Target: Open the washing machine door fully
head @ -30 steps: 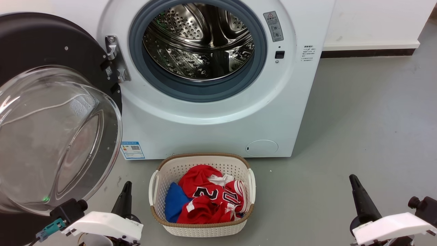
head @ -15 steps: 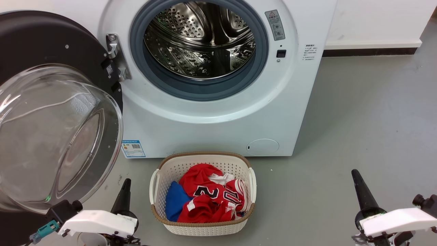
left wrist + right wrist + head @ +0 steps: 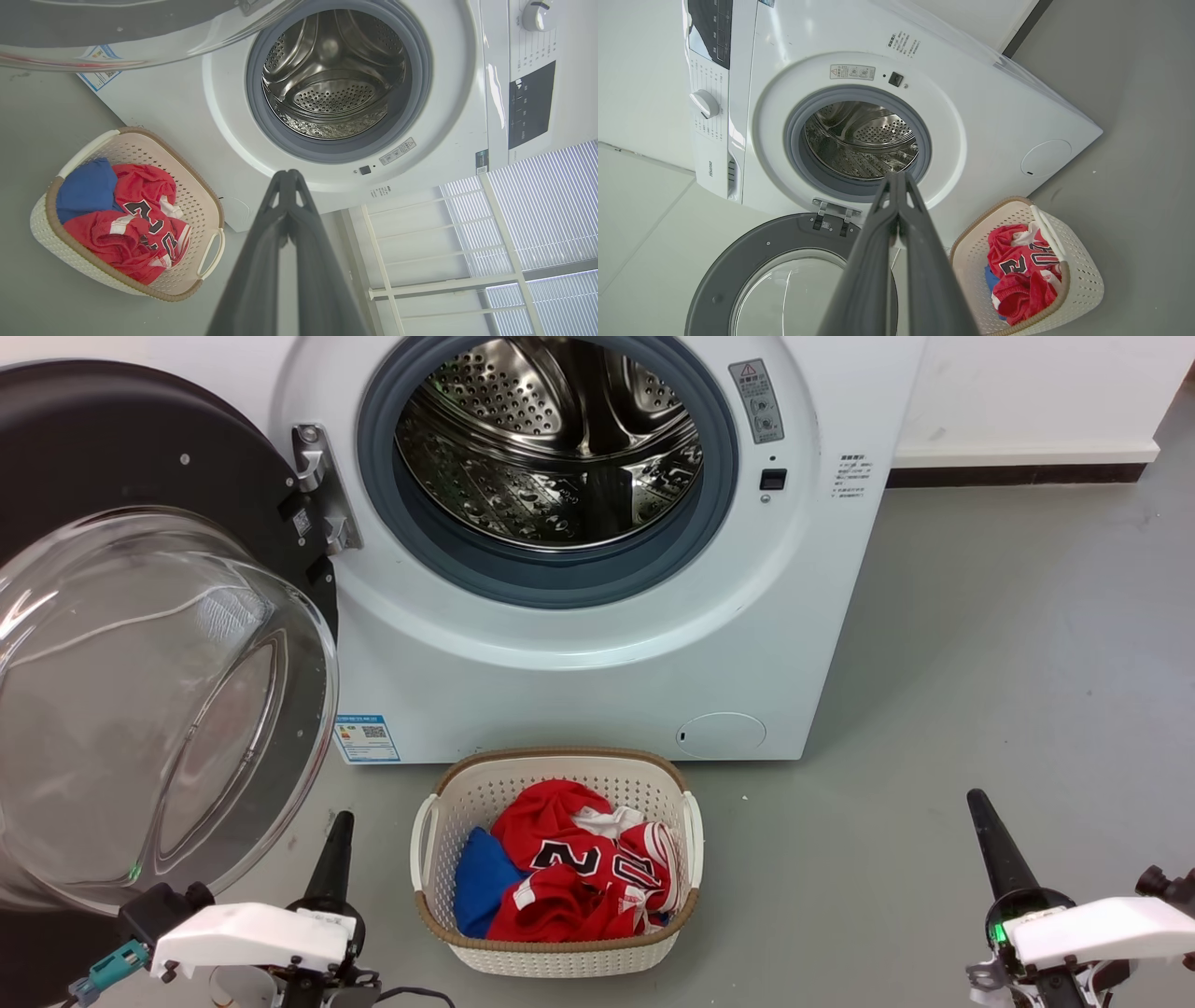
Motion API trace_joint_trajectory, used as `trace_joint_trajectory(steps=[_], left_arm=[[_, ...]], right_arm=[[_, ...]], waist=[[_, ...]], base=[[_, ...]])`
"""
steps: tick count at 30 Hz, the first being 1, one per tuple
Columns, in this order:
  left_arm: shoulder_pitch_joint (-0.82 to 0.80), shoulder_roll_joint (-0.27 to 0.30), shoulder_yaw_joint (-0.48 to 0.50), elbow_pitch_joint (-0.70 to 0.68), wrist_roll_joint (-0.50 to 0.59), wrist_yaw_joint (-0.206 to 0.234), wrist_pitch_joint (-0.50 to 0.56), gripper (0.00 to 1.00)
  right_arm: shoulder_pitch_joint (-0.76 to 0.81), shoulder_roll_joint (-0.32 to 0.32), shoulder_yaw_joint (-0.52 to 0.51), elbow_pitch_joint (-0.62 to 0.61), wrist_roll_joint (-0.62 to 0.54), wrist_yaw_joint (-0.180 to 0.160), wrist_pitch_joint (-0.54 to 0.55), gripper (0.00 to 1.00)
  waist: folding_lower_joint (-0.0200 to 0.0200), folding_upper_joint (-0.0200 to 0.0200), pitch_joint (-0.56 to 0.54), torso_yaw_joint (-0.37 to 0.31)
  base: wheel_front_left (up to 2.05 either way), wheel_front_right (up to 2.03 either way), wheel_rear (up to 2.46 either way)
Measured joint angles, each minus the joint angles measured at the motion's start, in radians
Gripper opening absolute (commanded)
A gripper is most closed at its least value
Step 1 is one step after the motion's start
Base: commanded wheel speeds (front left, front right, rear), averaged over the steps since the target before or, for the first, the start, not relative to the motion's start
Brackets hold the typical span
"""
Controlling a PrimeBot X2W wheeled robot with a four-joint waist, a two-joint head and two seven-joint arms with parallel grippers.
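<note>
Finding the washing machine door [image 3: 140, 448] standing wide open just beyond our left gripper [image 3: 341, 826], which like the right gripper [image 3: 978, 803] is closed and empty, we judge opening complete, needing at most a final nudge.

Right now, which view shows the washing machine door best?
Right wrist view: the washing machine door shows most of its dark ring and glass, bottom cropped. Head view crops the door at the left. Left wrist view catches its rim along the top edge.
</note>
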Motion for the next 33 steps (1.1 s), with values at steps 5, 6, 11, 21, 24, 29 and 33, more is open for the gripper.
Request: trace_joint_trajectory(steps=[5,6,11,21,24,29,33], left_arm=[[-0.002,-0.006,0.015,0.0,-0.043,-0.008,0.012,0.0],[-0.003,-0.007,0.017,0.0,-0.051,-0.01,0.013,0.0],[-0.006,-0.016,0.028,0.001,-0.091,-0.016,0.023,0.0],[-0.018,-0.03,0.052,0.002,-0.165,-0.033,0.045,0.0],[-0.019,-0.032,0.059,0.002,-0.185,-0.035,0.049,0.0],[-0.021,-0.037,0.073,0.002,-0.221,-0.043,0.058,0.0],[-0.022,-0.041,0.08,0.002,-0.246,-0.049,0.066,0.0]], right_arm=[[-0.005,0.0,-0.005,0.008,0.048,0.0,0.002,0.0],[-0.007,0.0,-0.005,0.009,0.059,0.0,0.005,0.0],[-0.02,0.0,-0.01,0.018,0.103,0.0,0.011,0.0],[-0.034,0.0,-0.018,0.031,0.193,0.0,0.02,0.0],[-0.039,0.0,-0.02,0.035,0.217,0.0,0.023,0.0],[-0.043,0.0,-0.024,0.042,0.258,0.0,0.027,0.0],[-0.049,0.0,-0.027,0.048,0.286,0.0,0.033,0.0]], waist=[[0.0,0.0,0.002,0.001],[0.0,0.0,0.002,0.002],[0.0,0.0,0.004,0.003],[0.0,0.0,0.008,0.006],[0.0,0.0,0.009,0.007],[0.0,0.0,0.011,0.008],[0.0,0.0,0.012,0.009]], base=[[0.0,0.0,0.0],[0.0,0.0,0.0],[0.0,0.0,0.0],[0.0,0.0,0.0],[0.0,0.0,0.0],[0.0,0.0,0.0],[0.0,0.0,0.0]])
